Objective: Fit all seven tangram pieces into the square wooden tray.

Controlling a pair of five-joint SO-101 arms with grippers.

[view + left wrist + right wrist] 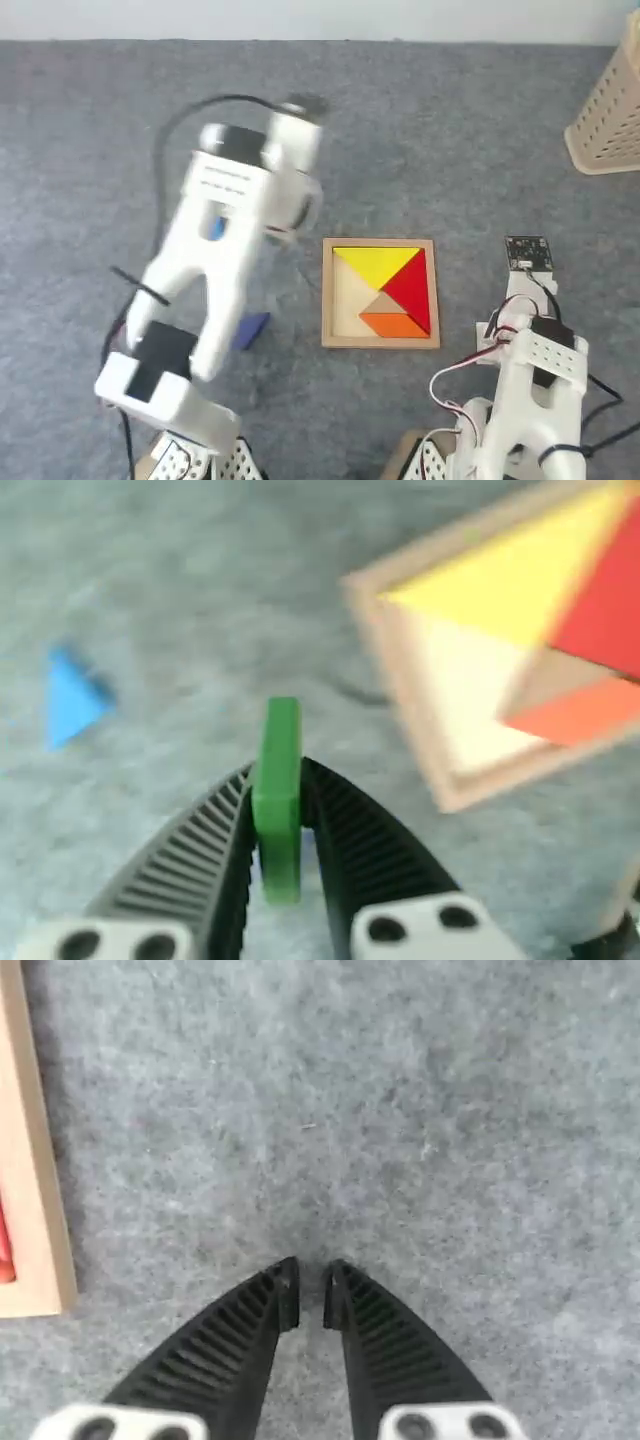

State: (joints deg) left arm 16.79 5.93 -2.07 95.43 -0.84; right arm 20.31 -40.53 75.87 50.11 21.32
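Clamping a green piece (282,740) edge-up between its ribbed black fingers, my left gripper (278,772) hangs over the carpet just beside the square wooden tray (380,243). The tray lies flat and holds a yellow triangle (375,265) along its far side, a red triangle (412,285) on its right and an orange piece (395,324) at its near edge; its left part is bare pale wood. A blue piece (250,330) lies on the carpet left of the tray, partly under my left arm. My right gripper (310,1295) sits right of the tray, tips drawn almost together on nothing. Grey short-pile carpet (450,130) covers the work surface; a pale wall (300,18) bounds its far edge, and a perforated beige basket (610,110) stands at the right.
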